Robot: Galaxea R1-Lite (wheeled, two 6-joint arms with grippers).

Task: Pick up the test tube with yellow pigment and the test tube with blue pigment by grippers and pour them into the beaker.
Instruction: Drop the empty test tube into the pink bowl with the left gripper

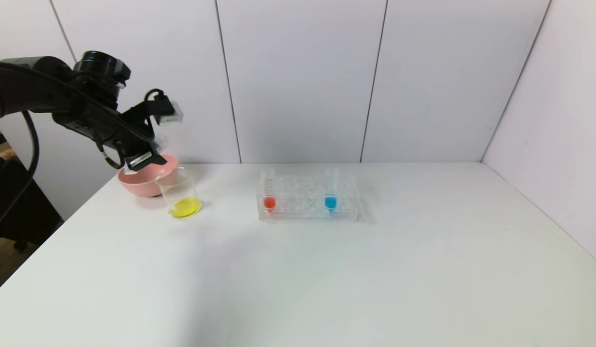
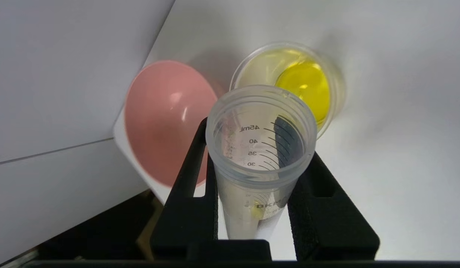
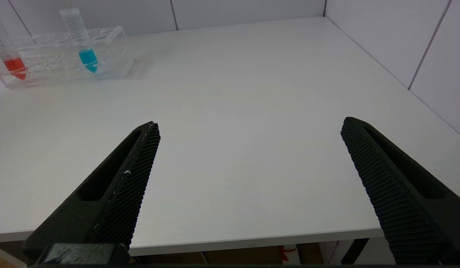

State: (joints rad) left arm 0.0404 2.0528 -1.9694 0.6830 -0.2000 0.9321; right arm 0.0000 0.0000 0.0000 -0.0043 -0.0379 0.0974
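Our left gripper (image 2: 252, 208) pinches the emptied yellow test tube (image 2: 260, 149), tipped above the beaker (image 1: 180, 195), which holds yellow liquid. Blue test tube (image 1: 331, 192) upright in rack (image 1: 308, 198) beside red tube (image 1: 268, 190). Right gripper (image 3: 248, 178) spread, parked.

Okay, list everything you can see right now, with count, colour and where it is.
Table: one, white, under everything.
Beaker: one, clear, yellow liquid inside, front of the bowl.
Bowl: one, pink, far left of the table.
Rack: one, clear, table centre.
Red tube: one, upright at the rack's left end.
Blue tube: one, upright towards the rack's right end.
Yellow tube: one, clear, nearly emptied, held above the beaker and bowl.
Left tool: black, shut on the yellow tube.
Right tool: black, open, at the table's near edge.
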